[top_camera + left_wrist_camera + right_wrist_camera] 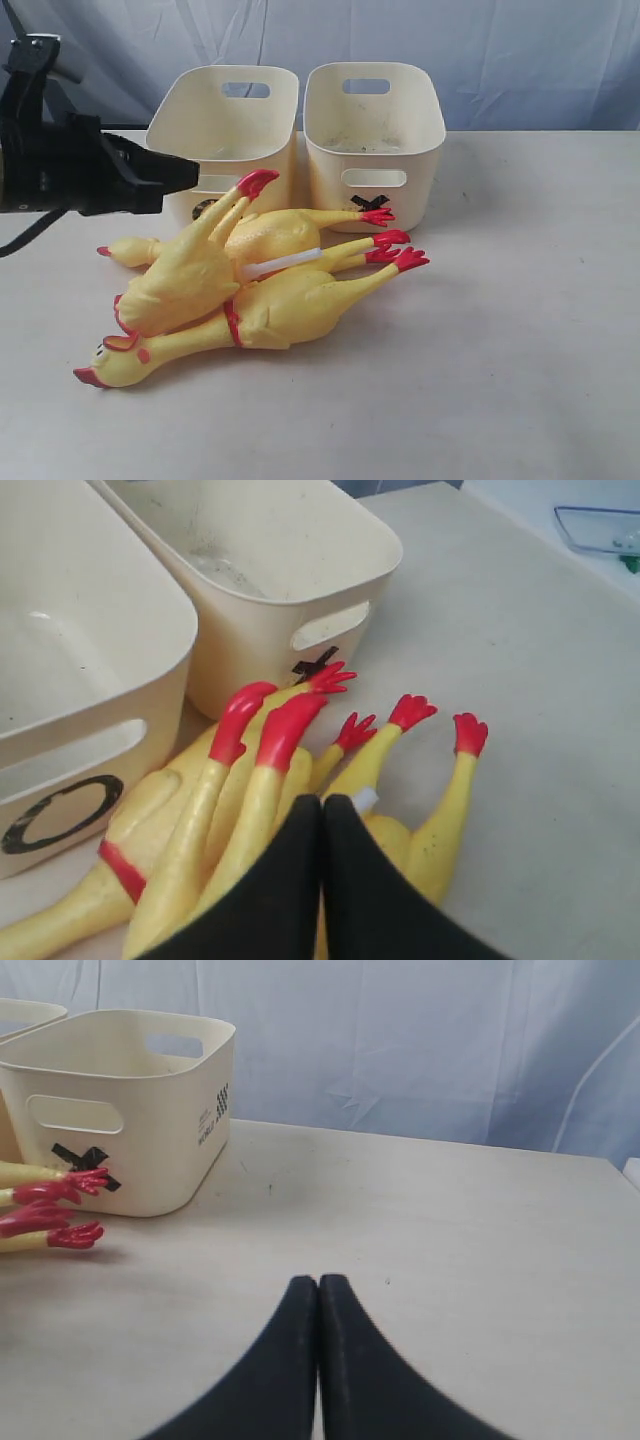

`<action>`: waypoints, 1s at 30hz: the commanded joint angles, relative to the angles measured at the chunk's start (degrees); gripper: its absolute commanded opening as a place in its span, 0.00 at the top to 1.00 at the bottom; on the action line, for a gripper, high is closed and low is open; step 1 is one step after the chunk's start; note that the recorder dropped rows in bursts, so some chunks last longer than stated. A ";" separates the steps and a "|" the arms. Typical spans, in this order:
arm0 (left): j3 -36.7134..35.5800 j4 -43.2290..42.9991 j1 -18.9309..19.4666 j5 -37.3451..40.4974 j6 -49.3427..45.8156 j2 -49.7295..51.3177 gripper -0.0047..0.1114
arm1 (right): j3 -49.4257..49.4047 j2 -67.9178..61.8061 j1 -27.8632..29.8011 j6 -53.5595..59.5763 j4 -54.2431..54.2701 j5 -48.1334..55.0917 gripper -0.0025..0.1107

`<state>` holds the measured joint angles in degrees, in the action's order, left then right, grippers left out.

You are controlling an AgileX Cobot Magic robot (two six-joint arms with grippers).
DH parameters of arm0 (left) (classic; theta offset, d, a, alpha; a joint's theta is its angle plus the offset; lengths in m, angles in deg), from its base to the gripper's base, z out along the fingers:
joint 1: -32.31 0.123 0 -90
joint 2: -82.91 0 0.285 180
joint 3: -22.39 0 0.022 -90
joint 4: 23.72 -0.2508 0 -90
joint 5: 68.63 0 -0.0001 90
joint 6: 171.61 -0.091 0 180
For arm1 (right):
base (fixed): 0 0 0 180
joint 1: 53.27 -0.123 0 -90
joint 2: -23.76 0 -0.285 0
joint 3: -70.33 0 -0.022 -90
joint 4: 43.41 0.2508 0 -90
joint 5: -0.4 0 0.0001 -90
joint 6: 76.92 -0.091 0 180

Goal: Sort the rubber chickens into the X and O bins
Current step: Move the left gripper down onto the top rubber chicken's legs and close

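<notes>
At nine o'clock of the exterior view, the left gripper (185,175) is held pressed together, empty. The rubber chickens (250,290) are piled at centre, just below the O bin (275,165) at eleven o'clock and the X bin (325,200) at one. The right gripper (318,1285) is pressed together above the table (450,1260).

- The black right gripper (319,1282) has its two tapered fingers pressed together, gripping nothing, above the pale tabletop (450,1240).
- A cream rectangular plastic tub (150,1090) with slot handles bears a black X.
- Red rubber chicken feet (72,1234) on yellow legs lie just before the tub's marked wall, and the uppermost partly covers the X.
- A blue-grey cloth backdrop (420,1050) hangs behind.
</notes>
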<state>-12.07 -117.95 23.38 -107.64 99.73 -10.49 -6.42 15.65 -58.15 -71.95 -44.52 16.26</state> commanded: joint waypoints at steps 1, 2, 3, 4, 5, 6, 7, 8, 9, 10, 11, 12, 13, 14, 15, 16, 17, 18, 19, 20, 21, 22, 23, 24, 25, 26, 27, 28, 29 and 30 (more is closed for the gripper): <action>1.38 -3.59 -0.31 2.24 -0.60 2.43 0.85 | -0.47 0.33 0.26 0.13 -0.33 -0.49 0.99; 1.38 -3.96 -0.31 3.89 -1.61 2.56 0.74 | -0.47 0.33 0.26 0.13 -0.33 -0.49 0.99; 1.38 -4.08 -0.31 3.87 -3.08 2.56 0.67 | -0.47 0.33 0.26 0.13 -0.33 -0.49 0.99; 1.38 -3.93 -0.41 3.87 -6.44 2.56 0.55 | -0.47 0.33 0.26 0.13 -0.33 -0.49 0.99; 1.38 -3.93 -0.64 3.73 -8.14 2.70 0.48 | -0.47 0.33 0.26 0.13 -0.33 -0.49 0.99; 1.38 -3.93 -1.43 3.73 -10.46 3.18 0.41 | -0.47 0.33 0.26 0.13 -0.33 -0.49 0.99; 1.38 -3.93 -1.97 3.91 -11.33 3.75 0.39 | -0.47 0.33 0.26 0.13 -0.33 -0.49 0.99; 1.38 -3.93 -3.28 5.02 -12.72 4.87 0.40 | -0.47 0.33 0.26 0.13 -0.33 -0.49 0.99; 1.38 -3.93 -3.89 6.06 -12.72 5.49 0.40 | -0.47 0.33 0.26 0.13 -0.33 -0.49 0.99; 1.38 -3.81 -4.81 7.75 -13.80 6.56 0.40 | -0.47 0.33 0.26 0.13 -0.33 -0.49 0.99; 1.38 -2.83 -5.08 8.61 -15.18 7.30 0.40 | -0.47 0.33 0.26 0.13 -0.33 -0.49 0.99; 1.38 0.08 -5.17 9.07 -17.20 8.29 0.40 | -0.47 0.33 0.26 0.13 -0.33 -0.49 0.99; 1.49 1.35 -5.33 9.91 -18.30 8.67 0.40 | -0.47 0.33 0.26 0.13 -0.33 -0.49 0.99; 1.60 2.00 -5.45 10.31 -19.11 9.15 0.40 | -0.47 0.33 0.26 0.13 -0.33 -0.49 0.99; 1.82 2.74 -5.54 10.45 -19.85 9.67 0.40 | -0.47 0.33 0.26 0.13 -0.33 -0.49 0.99; 2.12 2.96 -5.54 10.45 -19.97 10.19 0.40 | -0.47 0.33 0.26 0.13 -0.33 -0.49 0.99; 2.68 2.96 -5.54 10.45 -19.97 10.70 0.40 | -0.47 0.33 0.26 0.13 -0.33 -0.49 0.99; 3.12 2.96 -5.54 10.33 -19.97 11.33 0.40 | -0.47 0.33 0.26 0.13 -0.33 -0.49 0.99; 3.53 2.96 -5.54 10.33 -19.97 11.85 0.40 | -0.47 0.33 0.26 0.13 -0.33 -0.49 0.99; 3.62 3.11 -5.54 10.33 -19.97 11.85 0.41 | -0.47 0.33 0.26 0.13 -0.33 -0.49 0.99; 3.62 3.11 -5.54 10.33 -19.97 12.01 0.43 | -0.47 0.33 0.26 0.13 -0.33 -0.49 0.99; 3.74 3.11 -5.54 10.33 -20.06 12.22 0.46 | -0.47 0.33 0.26 0.13 -0.33 -0.49 0.99; 3.74 3.00 -5.54 9.98 -20.06 12.59 0.51 | -0.47 0.33 0.26 0.13 -0.33 -0.49 0.99; 3.74 2.79 -5.54 9.21 -20.06 12.83 0.55 | -0.47 0.33 0.26 0.13 -0.33 -0.49 0.99; 3.87 2.40 -5.54 7.87 -20.49 13.15 0.59 | -0.47 0.33 0.26 0.13 -0.33 -0.49 0.99; 3.87 2.09 -5.54 7.11 -21.29 13.40 0.61 | -0.47 0.33 0.26 0.13 -0.33 -0.49 0.99; 4.08 2.09 -5.54 6.35 -21.59 13.53 0.65 | -0.47 0.33 0.26 0.13 -0.33 -0.49 0.99; 4.08 2.09 -5.54 5.96 -21.59 13.65 0.68 | -0.47 0.33 0.26 0.13 -0.33 -0.49 0.99; 4.20 2.09 -5.54 5.81 -21.59 13.90 0.73 | -0.47 0.33 0.26 0.13 -0.33 -0.49 0.99; 4.20 1.96 -5.54 5.59 -21.59 13.90 0.80 | -0.47 0.33 0.26 0.13 -0.33 -0.49 0.99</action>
<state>-8.28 -115.78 18.10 -100.81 78.34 3.06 -6.42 15.65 -58.15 -71.95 -44.52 16.26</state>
